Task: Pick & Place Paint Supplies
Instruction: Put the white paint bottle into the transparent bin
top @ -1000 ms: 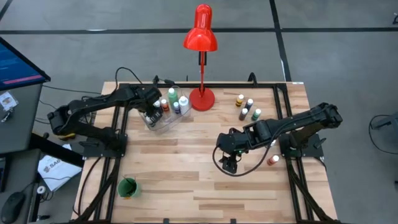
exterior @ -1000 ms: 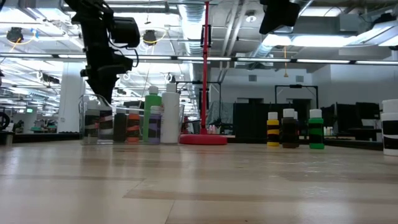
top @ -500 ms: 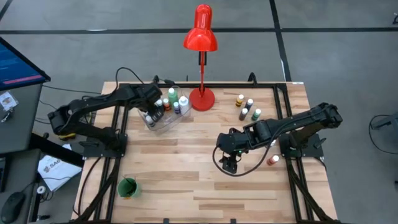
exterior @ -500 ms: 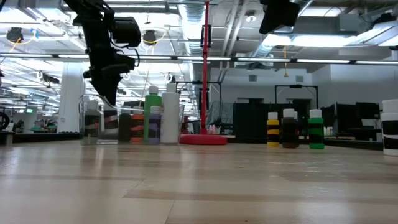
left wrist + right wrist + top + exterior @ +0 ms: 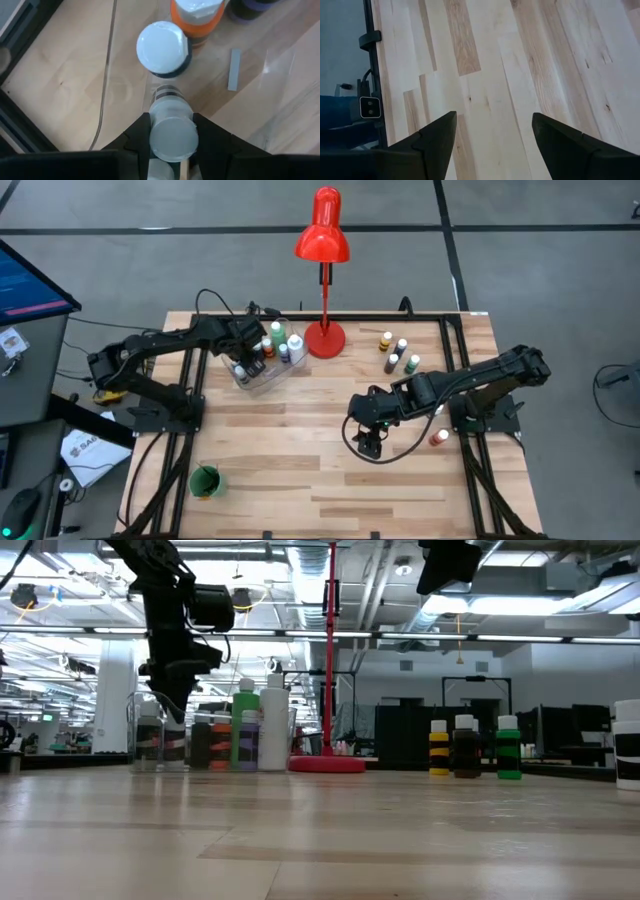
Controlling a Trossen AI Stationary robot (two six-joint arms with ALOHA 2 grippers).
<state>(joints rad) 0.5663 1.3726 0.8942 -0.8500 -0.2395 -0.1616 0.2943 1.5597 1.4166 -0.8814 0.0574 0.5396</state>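
The left gripper (image 5: pixel 171 131) clasps a small white-capped paint bottle (image 5: pixel 171 134), upright, down inside the clear plastic bin (image 5: pixel 262 380) at the table's (image 5: pixel 300 470) far left. Its drop spot lies straight below, just beside another white-capped dark bottle (image 5: pixel 164 49). The right gripper (image 5: pixel 492 132) hangs open mid-table, well apart.

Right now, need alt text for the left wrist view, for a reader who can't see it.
The left gripper is closed on a small white-capped paint bottle, held down inside a clear container on the wooden table. Just beyond it stand another white-capped bottle and an orange bottle.
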